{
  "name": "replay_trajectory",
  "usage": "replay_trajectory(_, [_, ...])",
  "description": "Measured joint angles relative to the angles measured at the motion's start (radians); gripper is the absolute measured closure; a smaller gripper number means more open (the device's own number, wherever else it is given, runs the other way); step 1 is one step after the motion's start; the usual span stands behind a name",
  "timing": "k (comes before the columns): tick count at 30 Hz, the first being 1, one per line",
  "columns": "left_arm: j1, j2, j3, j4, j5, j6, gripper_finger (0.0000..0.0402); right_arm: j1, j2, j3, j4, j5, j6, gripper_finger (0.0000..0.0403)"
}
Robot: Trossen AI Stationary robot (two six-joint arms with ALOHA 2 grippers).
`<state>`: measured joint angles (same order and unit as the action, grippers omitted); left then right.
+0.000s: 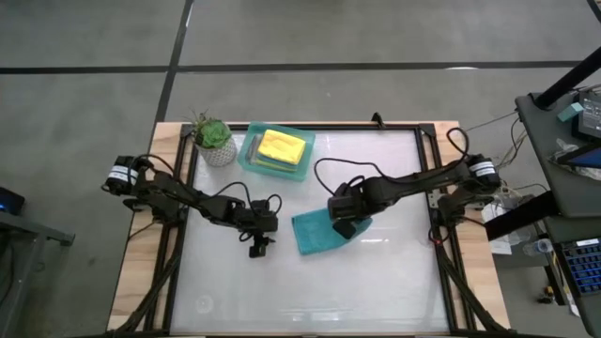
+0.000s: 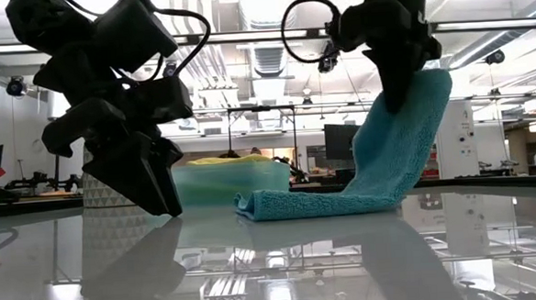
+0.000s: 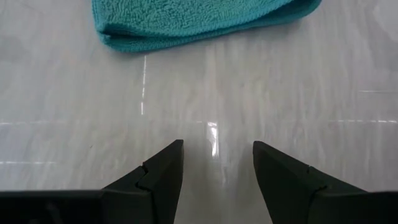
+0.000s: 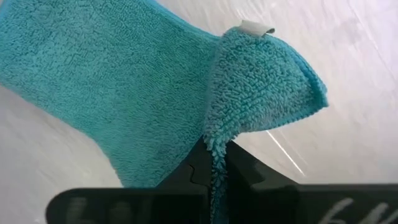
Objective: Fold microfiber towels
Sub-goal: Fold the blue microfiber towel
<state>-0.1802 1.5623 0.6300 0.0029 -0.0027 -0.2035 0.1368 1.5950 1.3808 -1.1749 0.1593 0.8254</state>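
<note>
The table (image 1: 310, 282) has a glossy white top bordered by a black frame (image 1: 437, 188) on a light wooden base (image 1: 141, 272). It stands on a grey floor (image 1: 376, 33) crossed by dark seam lines. A desk (image 1: 568, 141) with cables and equipment stands at one side of the table. Beyond the table, the low view shows an open workshop with overhead pipes and ceiling lights (image 2: 261, 22), a white pillar (image 2: 456, 149), monitors (image 2: 341, 142) and cluttered benches (image 2: 31, 185). The tabletop mirrors this ceiling.

Teal towel (image 4: 124, 93) fuzzy looped microfiber cloth, tabletop (image 3: 249, 93) glossy smooth w/ reflections, wood edges, end effector fingers (image 3: 161, 180) matt black plastic
</note>
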Motion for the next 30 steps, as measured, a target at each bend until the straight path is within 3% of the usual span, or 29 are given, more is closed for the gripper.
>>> replay_trajectory(15, [0.0,0.0,-0.006,0.005,-0.004,0.0,0.0224,0.0,0.108,0.113,-0.025,-0.001,-0.001,0.0394])
replay_trajectory(30, [0.001,0.002,-0.13,0.287,0.0,-0.019,0.0224,-0.003,0.134,0.12,0.187,-0.032,0.017,0.0394])
